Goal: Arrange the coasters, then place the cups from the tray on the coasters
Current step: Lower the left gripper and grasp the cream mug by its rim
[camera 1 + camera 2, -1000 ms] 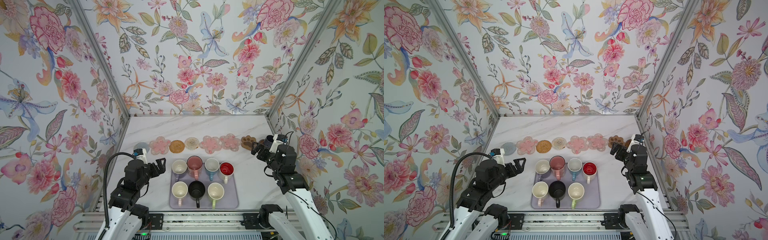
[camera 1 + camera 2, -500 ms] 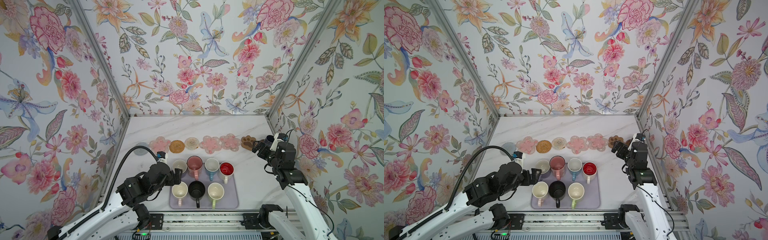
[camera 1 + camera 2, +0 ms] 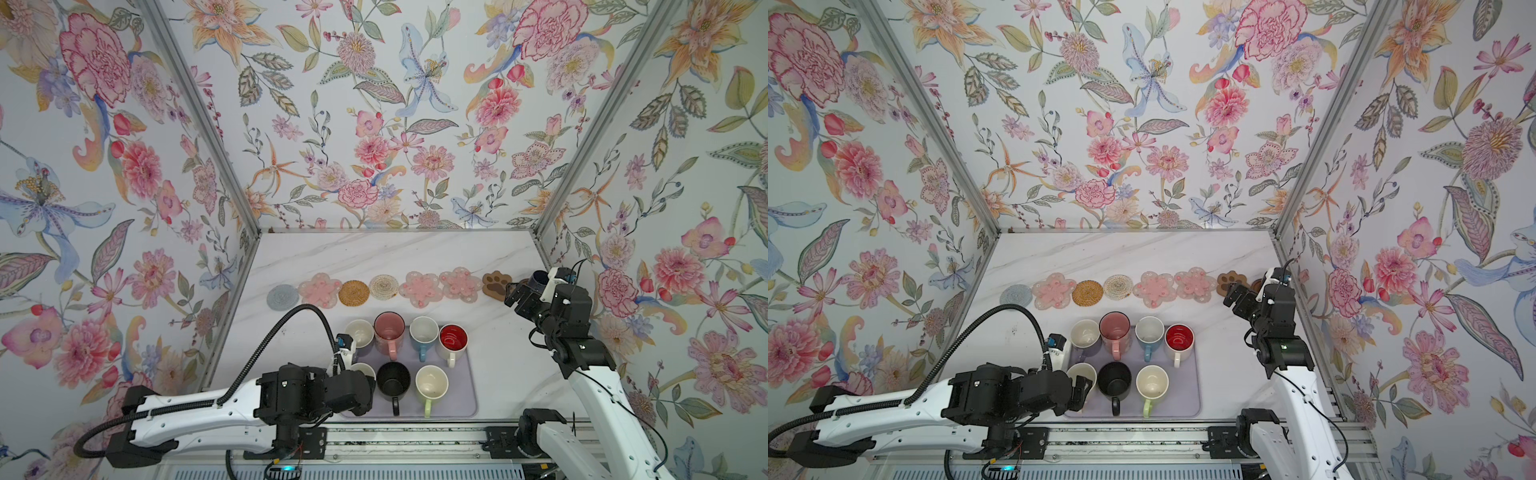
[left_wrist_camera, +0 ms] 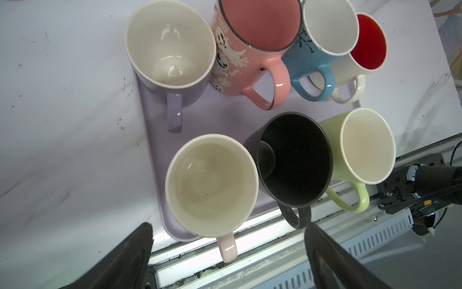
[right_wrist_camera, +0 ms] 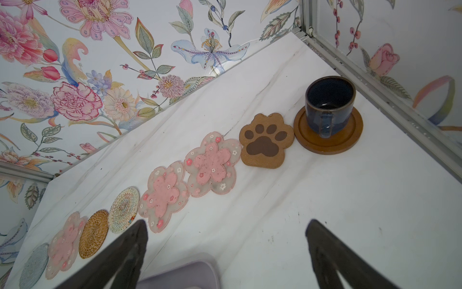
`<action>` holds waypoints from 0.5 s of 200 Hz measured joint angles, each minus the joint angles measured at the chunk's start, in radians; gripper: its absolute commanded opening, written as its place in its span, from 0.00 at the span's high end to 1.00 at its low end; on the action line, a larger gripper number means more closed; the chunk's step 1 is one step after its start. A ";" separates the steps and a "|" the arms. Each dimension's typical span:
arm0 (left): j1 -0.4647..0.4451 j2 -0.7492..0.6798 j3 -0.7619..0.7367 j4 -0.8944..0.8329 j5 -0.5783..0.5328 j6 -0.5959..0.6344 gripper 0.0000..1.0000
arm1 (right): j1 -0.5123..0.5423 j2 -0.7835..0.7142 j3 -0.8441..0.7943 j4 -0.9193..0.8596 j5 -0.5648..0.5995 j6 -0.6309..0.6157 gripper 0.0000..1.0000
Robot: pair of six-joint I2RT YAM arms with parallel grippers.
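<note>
Already: coasters [image 3: 421,287] lined up, navy mug [image 5: 329,105] on brown disc [image 5: 325,145]; seven mugs [image 3: 393,383] remain on tray [image 3: 461,395]; left gripper [image 4: 228,226], right gripper [image 5: 226,225] wide, empty.

1. Floral wallpaper [image 3: 374,124] is covering the back wall and both side walls, showing pink, orange and blue blooms on a pale ground.
2. Silver metal posts [image 3: 200,116] are running up the two far corners.
3. A white, grey-veined marble surface [image 3: 395,253] is lying below, showing small dark specks.
4. A metal rail [image 3: 415,441] is running along its near edge.
5. Soft, even light is filling the enclosure.
</note>
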 measured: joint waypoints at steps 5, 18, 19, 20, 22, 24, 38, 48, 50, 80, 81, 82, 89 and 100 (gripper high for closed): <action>-0.013 0.001 0.000 -0.007 0.000 -0.015 0.04 | 0.000 0.000 0.000 0.000 0.000 0.000 0.01; -0.042 0.006 -0.006 -0.014 0.002 -0.046 0.04 | 0.000 0.000 0.000 0.000 0.000 0.003 0.01; -0.043 0.006 -0.006 -0.014 0.002 -0.047 0.04 | 0.000 0.000 0.000 0.000 0.000 0.003 0.01; -0.044 0.007 -0.006 -0.014 0.002 -0.049 0.04 | 0.000 0.000 0.000 0.000 0.000 0.003 0.01; -0.048 0.009 -0.009 -0.014 0.002 -0.053 0.04 | 0.000 0.000 0.000 0.000 0.000 0.004 0.01; -0.050 0.010 -0.011 -0.014 0.002 -0.056 0.04 | 0.000 0.000 0.000 0.000 0.000 0.004 0.01; -0.061 0.027 -0.030 -0.011 0.010 -0.075 0.04 | 0.000 0.000 0.000 0.000 0.000 0.008 0.01; -0.064 0.039 -0.051 -0.001 0.013 -0.084 0.04 | 0.000 0.000 0.000 0.000 0.000 0.011 0.01; -0.064 0.041 -0.056 0.002 0.014 -0.086 0.04 | 0.000 0.000 0.000 0.000 0.000 0.011 0.01; -0.068 0.056 -0.114 0.034 0.036 -0.106 0.06 | 0.000 0.000 0.000 0.000 -0.001 0.014 0.01; -0.068 0.056 -0.115 0.034 0.036 -0.106 0.06 | 0.000 0.000 0.000 0.000 -0.001 0.014 0.01; -0.068 0.056 -0.116 0.035 0.037 -0.106 0.06 | 0.000 0.000 0.000 0.000 -0.001 0.014 0.01; -0.068 0.059 -0.124 0.041 0.039 -0.108 0.06 | 0.000 0.000 0.000 0.000 -0.002 0.014 0.01; -0.068 0.067 -0.130 0.048 0.039 -0.109 0.07 | 0.000 0.000 0.000 0.000 -0.003 0.014 0.01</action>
